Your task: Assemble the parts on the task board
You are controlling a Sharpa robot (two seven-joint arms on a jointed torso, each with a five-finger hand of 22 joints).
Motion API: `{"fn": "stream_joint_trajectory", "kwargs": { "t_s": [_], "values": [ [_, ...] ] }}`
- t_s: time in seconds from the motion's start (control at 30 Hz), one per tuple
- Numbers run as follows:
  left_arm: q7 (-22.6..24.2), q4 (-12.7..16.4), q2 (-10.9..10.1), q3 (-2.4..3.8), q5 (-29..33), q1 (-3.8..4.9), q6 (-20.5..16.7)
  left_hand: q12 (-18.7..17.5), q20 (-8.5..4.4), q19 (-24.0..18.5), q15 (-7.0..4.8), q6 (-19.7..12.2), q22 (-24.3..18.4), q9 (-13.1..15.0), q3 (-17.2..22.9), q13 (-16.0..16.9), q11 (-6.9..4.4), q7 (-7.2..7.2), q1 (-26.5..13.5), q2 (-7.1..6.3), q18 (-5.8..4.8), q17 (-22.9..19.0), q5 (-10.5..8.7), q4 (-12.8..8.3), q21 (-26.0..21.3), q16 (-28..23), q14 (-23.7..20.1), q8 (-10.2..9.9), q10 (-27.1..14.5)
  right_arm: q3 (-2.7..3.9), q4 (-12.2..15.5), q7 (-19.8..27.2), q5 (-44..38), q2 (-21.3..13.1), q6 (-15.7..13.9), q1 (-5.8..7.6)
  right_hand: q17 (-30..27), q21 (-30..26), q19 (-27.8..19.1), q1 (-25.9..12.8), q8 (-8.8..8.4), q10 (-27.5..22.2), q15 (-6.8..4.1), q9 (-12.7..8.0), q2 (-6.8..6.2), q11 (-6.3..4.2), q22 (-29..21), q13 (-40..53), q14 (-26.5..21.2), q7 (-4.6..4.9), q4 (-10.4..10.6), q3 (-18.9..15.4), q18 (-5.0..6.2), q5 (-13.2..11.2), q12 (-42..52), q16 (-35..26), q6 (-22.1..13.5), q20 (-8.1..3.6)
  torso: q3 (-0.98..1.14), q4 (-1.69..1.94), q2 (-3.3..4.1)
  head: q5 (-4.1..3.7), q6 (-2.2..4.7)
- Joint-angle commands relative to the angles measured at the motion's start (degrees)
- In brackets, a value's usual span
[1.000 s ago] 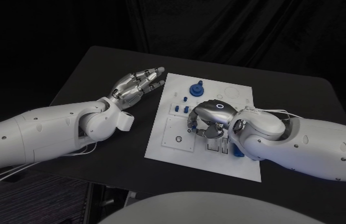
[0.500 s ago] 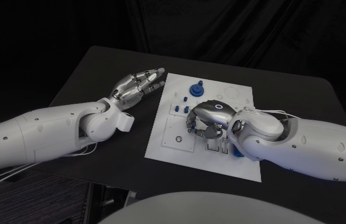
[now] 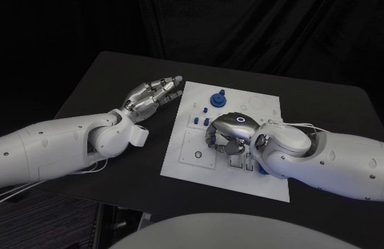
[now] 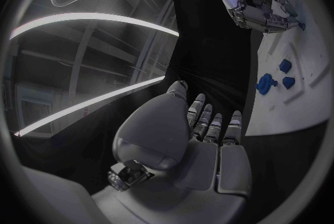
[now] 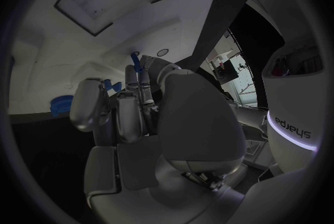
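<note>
- The right hand hung over the middle of the white board, fingers curled down, and the right wrist view showed a small blue peg pinched upright between its fingertips.
- The peg was held over the board, near the row of small blue pieces on the board's left half; whether it was already in a hole could not be told.
- To do this well, I judged the peg should be kept upright, lowered straight into its hole and let go only once seated; a tilt would likely jam it.
- The large blue knob stood at the board's far edge, well apart from the right hand, so it needed no care.
- The left hand hung just beside the board's left far corner, above the table, fingers straight and slightly spread, holding nothing; it was best kept off the board.
</note>
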Motion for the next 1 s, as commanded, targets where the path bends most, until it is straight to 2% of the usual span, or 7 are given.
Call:
{"fn": "stream_joint_trajectory", "kwargs": {
  "t_s": [0.03, 0.77, 0.93, 0.97, 1.0],
  "values": [
    [4.6, 0.0, 0.1, 0.05, 0.2, -0.17, 1.0, 0.1, 0.55, 0.0, 0.39, -0.1, 0.1, 0.1, 0.3, 0.0, 0.27, 0.05, 0.1, 0.48, 1.01, 0.1, -0.15, 0.2, 0.3, 0.3, -0.1, 0.2, 0.1, 0.02, -0.3, 0.0, -0.4, 0.2, -0.2, -0.31, -0.1, 0.4, 0.4, 0.0, 0.35, 1.0, -0.27, 0.1, 0.39, -0.55, 8.7, 0.1, 0.8, 0.09, -0.2, -0.2, -0.58, -0.3, 0.0, -0.3, 0.4, -0.2, -0.01, 0.05, 0.0, -0.01, -0.01],
    [4.3, -0.4, 0.3, 0.05, 0.2, -0.69, 1.0, 0.0, 0.57, 0.0, 0.41, -0.3, 0.1, 0.0, 0.4, 0.0, 0.32, 0.11, 0.1, 0.44, 1.02, 0.1, -0.19, 0.2, 0.3, 0.3, -0.1, 0.2, 0.0, 0.03, -0.9, 0.0, 0.4, 0.8, 0.3, -0.61, -0.2, 0.3, 0.4, 0.1, 0.7, 1.2, -0.34, 0.7, 0.43, -0.63, 8.7, 0.1, 0.7, 0.0, -0.3, -0.3, -0.56, -0.6, -0.1, -0.4, 0.6, -0.24, -0.03, 0.03, 0.02, 0.14, -0.01],
    [4.3, -0.5, 0.3, 0.05, 0.2, -0.78, 1.0, 0.2, 0.58, 0.0, 0.43, -0.3, 0.1, 0.1, 0.5, 0.0, 0.35, 0.13, 0.2, 0.45, 1.02, 0.1, -0.18, 0.2, 0.3, 0.4, -0.1, 0.2, 0.0, 0.03, -1.0, -1.3, 0.5, 0.9, 1.9, -0.63, -0.6, -0.1, 0.2, 0.0, 0.68, 0.9, -0.28, 0.9, 0.36, -0.52, 8.6, 0.0, 0.6, 0.06, -0.2, -0.3, -0.49, -0.8, -0.4, -0.6, 0.3, -0.24, -0.02, -0.03, 0.03, 0.17, -0.01],
    [4.3, -0.5, 0.3, 0.05, 0.2, -0.79, 1.0, 0.2, 0.58, 0.0, 0.43, -0.3, 0.1, 0.1, 0.5, 0.0, 0.35, 0.13, 0.2, 0.45, 1.02, 0.1, -0.18, 0.2, 0.3, 0.4, -0.1, 0.2, 0.0, 0.03, -1.0, -1.7, 0.5, 0.9, 2.6, -0.63, -1.5, -1.4, -0.3, -0.4, -0.37, -0.2, 0.12, 0.8, 0.17, -0.09, 8.2, -0.2, 0.2, 0.52, 0.1, -0.4, -0.3, -1.5, -1.2, -1.2, -1.8, -0.09, -0.02, -0.01, 0.02, 0.17, -0.01],
    [4.3, -0.5, 0.3, 0.05, 0.2, -0.81, 1.0, 0.2, 0.58, 0.0, 0.43, -0.3, 0.1, 0.1, 0.5, 0.0, 0.35, 0.13, 0.2, 0.45, 1.02, 0.1, -0.18, 0.2, 0.3, 0.4, -0.1, 0.2, 0.0, 0.03, -1.0, -2.1, 0.5, 0.9, 3.3, -0.63, -2.5, -2.7, -0.9, -1.0, -2.71, -2.0, 0.82, -0.2, -0.33, 0.65, 7.8, -0.6, -0.3, 1.46, 0.6, -0.3, -0.11, -2.2, -2.2, -1.8, -5.8, 0.22, -0.02, 0.0, 0.02, 0.2, -0.01]
  ]
}}
